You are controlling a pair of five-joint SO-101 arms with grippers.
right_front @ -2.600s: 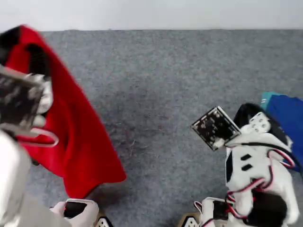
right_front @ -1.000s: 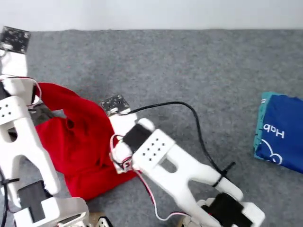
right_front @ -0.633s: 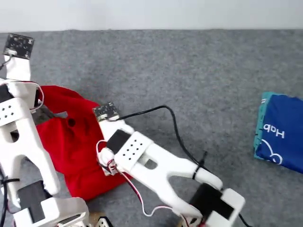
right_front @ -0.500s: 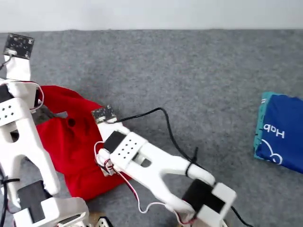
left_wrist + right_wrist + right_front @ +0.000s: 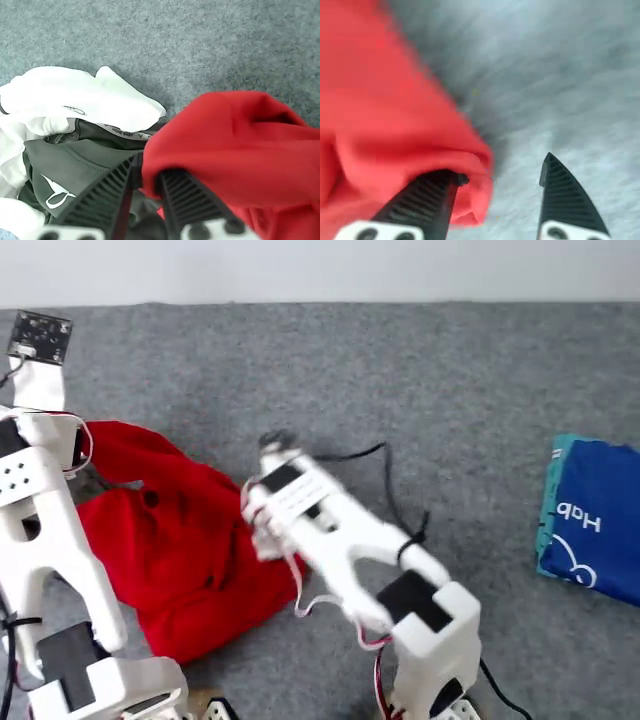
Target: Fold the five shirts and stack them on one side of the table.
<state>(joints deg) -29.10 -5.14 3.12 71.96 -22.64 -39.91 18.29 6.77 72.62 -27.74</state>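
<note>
The red shirt [image 5: 170,560] lies crumpled on the left of the grey table [image 5: 420,390]. In the left wrist view, my left gripper [image 5: 149,175] is shut on a raised fold of the red shirt [image 5: 235,145]. My left arm [image 5: 40,500] stands over the shirt's left side. My right arm [image 5: 300,505] stretches across from the front to the shirt's right edge. My right gripper [image 5: 495,195] is open, with one finger [image 5: 427,197] against the hem of the red shirt [image 5: 395,125] and bare table between the jaws.
A folded blue shirt [image 5: 595,525] lies on a teal one at the table's right edge. Beside my left gripper lie a white shirt [image 5: 75,100] and a dark grey shirt [image 5: 60,160]. The pale wall runs along the back.
My right arm has swung back and to the right, from over the red shirt to its right edge. The shirt's right side has spread slightly. The left arm has kept still lately.
</note>
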